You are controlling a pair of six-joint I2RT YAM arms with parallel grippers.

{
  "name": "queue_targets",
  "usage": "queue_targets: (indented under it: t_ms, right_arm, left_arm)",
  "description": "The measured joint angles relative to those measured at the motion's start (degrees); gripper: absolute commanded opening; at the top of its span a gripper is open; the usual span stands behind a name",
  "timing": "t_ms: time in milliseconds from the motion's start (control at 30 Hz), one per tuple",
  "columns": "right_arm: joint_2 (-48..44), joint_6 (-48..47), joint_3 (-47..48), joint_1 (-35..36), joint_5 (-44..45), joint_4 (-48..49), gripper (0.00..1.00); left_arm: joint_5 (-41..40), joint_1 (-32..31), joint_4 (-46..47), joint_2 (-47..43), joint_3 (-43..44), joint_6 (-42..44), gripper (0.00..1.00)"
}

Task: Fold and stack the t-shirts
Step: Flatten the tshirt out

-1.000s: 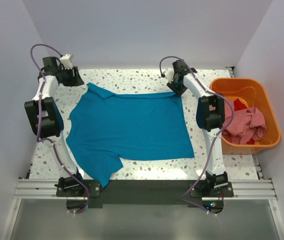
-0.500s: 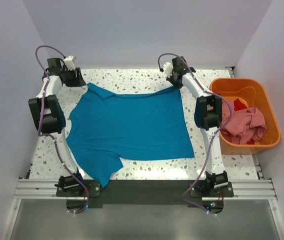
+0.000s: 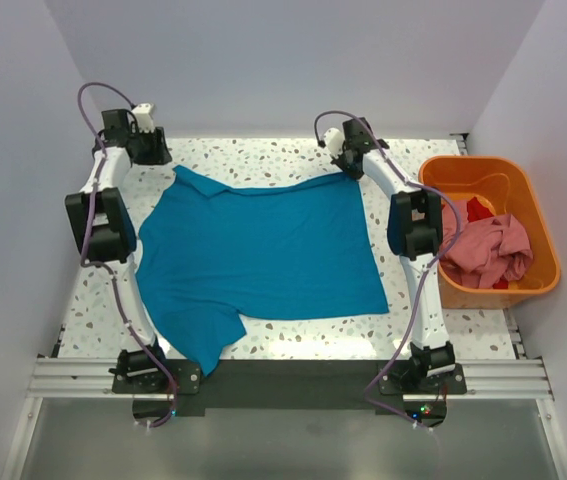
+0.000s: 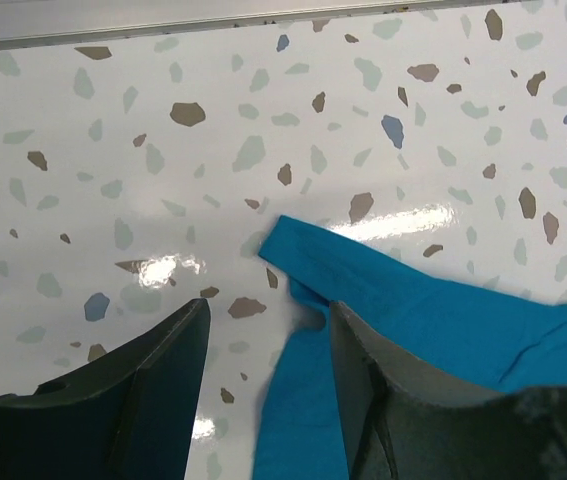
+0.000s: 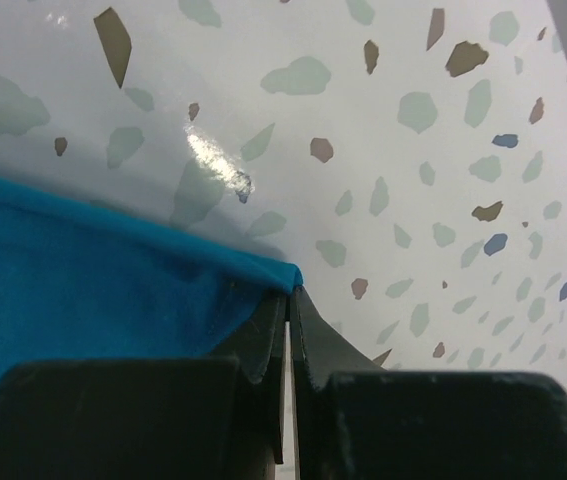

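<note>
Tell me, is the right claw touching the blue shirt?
Touching. The right wrist view shows the right gripper pinched shut on a corner of the teal t-shirt.

No legible text or labels anywhere.

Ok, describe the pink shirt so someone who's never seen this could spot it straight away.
At the right side of the speckled table sits an orange tub. The pink shirt lies crumpled inside it. It is paler than the red cloth tucked behind it, and bunched up, unlike the teal shirt spread flat on the table.
</note>
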Motion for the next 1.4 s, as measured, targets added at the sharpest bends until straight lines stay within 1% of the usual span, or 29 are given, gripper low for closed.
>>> queue_targets:
  t_ms: [267,467,700,833,900,1000,1100,1133,1200,1400]
  right_arm:
    - [-0.04,-0.04,-0.87,-0.04,-0.07,-0.22,0.0]
    - [-0.07,-0.04,-1.49,-0.04,-0.28,-0.09,0.0]
    - [-0.15,-0.07,-1.6,-0.04,-0.42,-0.13,0.0]
    - [-0.17,-0.09,-1.6,-0.04,-0.44,-0.13,0.0]
    - [-0.17,-0.11,-1.62,-0.04,-0.44,-0.11,0.0]
    - [-0.17,-0.22,-1.62,-0.04,-0.44,-0.13,0.0]
    - [-0.17,-0.26,-1.62,-0.04,-0.46,-0.13,0.0]
    - [-0.17,-0.26,-1.62,-0.04,-0.48,-0.13,0.0]
    - [-0.26,-0.28,-1.7,-0.04,-0.48,-0.11,0.0]
    - [-1.86,-0.46,-3.78,-0.04,-0.59,-0.22,0.0]
  left_arm:
    - [-3.45,-2.43,1.68,5.53,2.75,-2.51,0.55]
    - [-4.94,-2.95,2.91,8.9,4.2,-3.08,0.54]
    - [-5.42,-3.02,3.23,10.56,5.57,-5.03,0.49]
    - [-4.68,-3.04,3.34,11.19,6.05,-5.9,0.38]
    - [-4.22,-3.04,3.34,11.32,6.16,-6.36,0.35]
    - [-3.52,-3.06,3.39,11.52,6.38,-7.04,0.23]
    - [-2.86,-3.06,3.56,11.61,6.49,-7.37,0.15]
    - [-2.62,-3.06,3.76,11.61,6.58,-7.41,0.08]
    - [-2.12,-3.13,4.33,11.61,6.71,-7.63,0.0]
    - [-0.76,-3.26,5.42,10.58,6.91,-7.91,0.0]
